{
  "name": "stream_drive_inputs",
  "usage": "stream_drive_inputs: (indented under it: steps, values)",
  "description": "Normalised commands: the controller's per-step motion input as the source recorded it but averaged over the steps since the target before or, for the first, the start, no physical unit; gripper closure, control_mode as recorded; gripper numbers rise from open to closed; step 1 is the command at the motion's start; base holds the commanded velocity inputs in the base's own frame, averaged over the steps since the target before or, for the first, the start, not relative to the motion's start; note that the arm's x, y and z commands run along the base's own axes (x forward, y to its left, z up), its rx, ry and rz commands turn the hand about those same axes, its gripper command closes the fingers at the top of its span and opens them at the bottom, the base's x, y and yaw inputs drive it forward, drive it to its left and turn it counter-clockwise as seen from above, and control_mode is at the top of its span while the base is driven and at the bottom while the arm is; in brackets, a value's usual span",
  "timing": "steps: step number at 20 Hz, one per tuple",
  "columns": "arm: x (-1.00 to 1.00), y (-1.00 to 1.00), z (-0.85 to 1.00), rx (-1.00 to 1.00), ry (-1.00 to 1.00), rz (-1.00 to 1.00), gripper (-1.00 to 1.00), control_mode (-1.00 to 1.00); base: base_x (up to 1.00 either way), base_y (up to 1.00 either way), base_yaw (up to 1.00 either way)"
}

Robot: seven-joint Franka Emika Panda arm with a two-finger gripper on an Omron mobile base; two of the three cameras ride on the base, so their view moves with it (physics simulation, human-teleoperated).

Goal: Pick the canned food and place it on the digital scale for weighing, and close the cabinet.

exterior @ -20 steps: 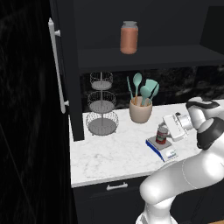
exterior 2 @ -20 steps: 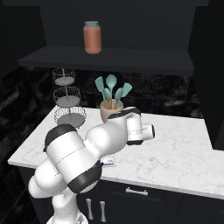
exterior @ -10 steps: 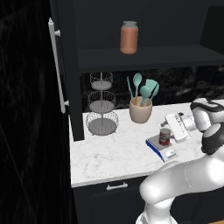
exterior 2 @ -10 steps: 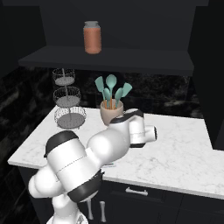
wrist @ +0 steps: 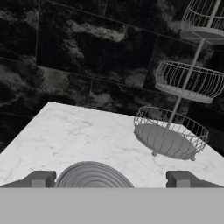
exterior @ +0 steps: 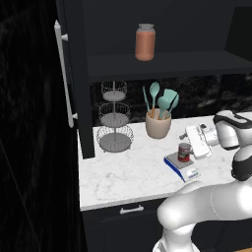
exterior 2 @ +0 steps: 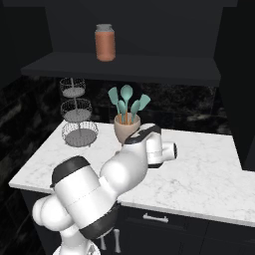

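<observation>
Left base view: can [exterior: 184,152] upright on the plate of the digital scale [exterior: 182,166], toward the plate's rear. Jaws [wrist: 111,180] well apart in the hand view, the can's ringed top between and below them, nearer the left-hand tip in that picture; no grip visible. Scale lies skewed to the table's front edge, white panel toward that edge, so the readout should stay readable. Upright can, whole base apparently borne by the plate: looks fit for weighing. Placing judged done, clearing the hand the step in hand.

Edges: scale sits inward from the table's [exterior: 118,187] front edge, bare marble between. Utensil pot [exterior: 158,124] behind it, toward the back edge; wire tiered basket [exterior: 114,133] near the back left corner. Open marble on the table's right side, right base view. Retreat wants a straight draw back, jaws wide, lest a finger tip the can. Cabinet door, with long bar handle [exterior: 66,78], stands open at left; closing remains. Jar [exterior: 145,44] on cabinet shelf [exterior: 162,64].
</observation>
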Motion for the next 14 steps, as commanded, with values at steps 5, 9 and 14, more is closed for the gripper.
stream_drive_inputs:
  steps: [5, 9, 14]
  values:
    - [0.0, 0.0, 0.0, 0.0, -0.15, 0.0, -1.0, -1.0, 0.0, 0.0, 0.0]
    - [-0.26, 0.02, 0.0, 0.0, -0.15, 0.01, -1.0, -1.0, 0.0, 0.0, 0.0]
    - [-0.24, 0.07, 0.0, 0.0, -0.13, 0.01, -1.0, -1.0, 0.0, 0.0, 0.0]
